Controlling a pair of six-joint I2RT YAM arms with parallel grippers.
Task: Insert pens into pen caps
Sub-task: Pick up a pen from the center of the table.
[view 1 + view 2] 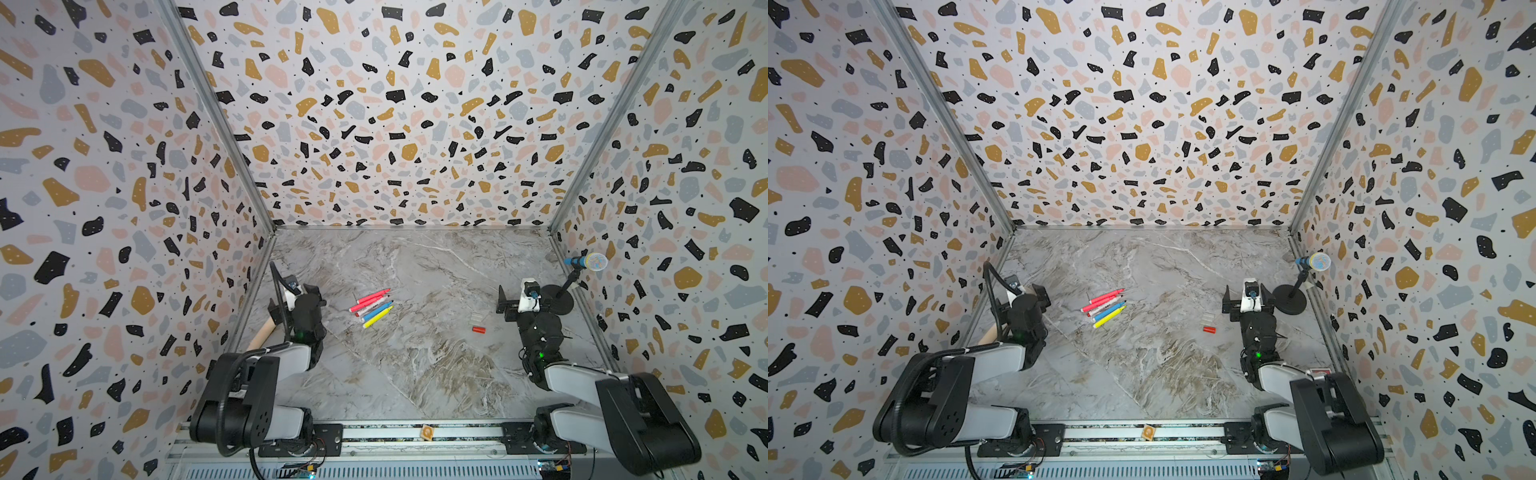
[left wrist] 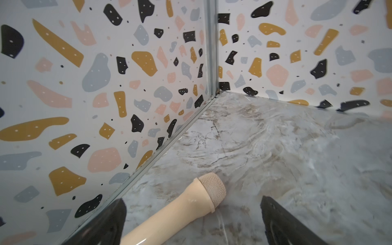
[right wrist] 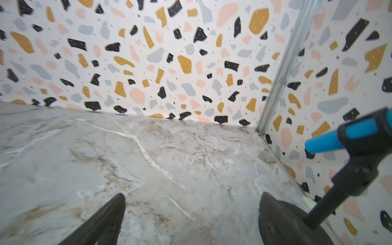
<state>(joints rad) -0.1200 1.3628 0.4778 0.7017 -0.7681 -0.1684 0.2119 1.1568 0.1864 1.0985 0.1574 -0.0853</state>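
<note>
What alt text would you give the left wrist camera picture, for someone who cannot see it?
A beige microphone-shaped stick lies on the marble table beside a speckled wall, framed by the left gripper's two open black fingers.

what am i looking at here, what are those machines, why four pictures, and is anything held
These are two robot arms on a marble table, each ending in a two-fingered pincer. Two pictures look down on the whole scene from above; the other two come from a camera on each wrist. The left pincer and the right pincer are both open and hold nothing. In the middle lie five pens side by side: two pink, one blue, one yellow, one white. Nearer the right arm lie a red cap and some clear caps, too small to count. A beige microphone-shaped stick lies by the left arm; a blue microphone on a stand stands by the right.
</note>
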